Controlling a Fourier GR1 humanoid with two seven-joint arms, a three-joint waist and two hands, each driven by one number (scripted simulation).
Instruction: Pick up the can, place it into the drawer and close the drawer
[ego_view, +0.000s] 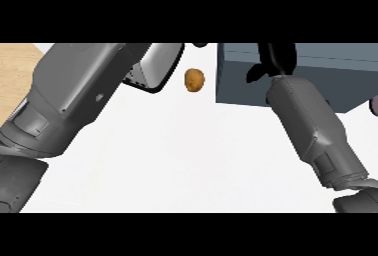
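Note:
No can shows anywhere in the head view. The blue-grey drawer box (325, 75) stands at the upper right of the white counter. My right forearm rises from the lower right, and my right hand (272, 59) lies over the drawer's near left part, fingers stretched upward and thumb sticking out to the left, with nothing seen in it. My left forearm fills the left side and runs up to the top edge. Only a small black bit of my left hand (199, 44) shows there, just left of the drawer's corner.
A brown potato (194, 80) lies on the white counter (184, 150) between the left wrist and the drawer. A purple object (374, 105) peeks in at the right edge. The counter's left edge, with wood floor (18, 65) beyond, is at the upper left.

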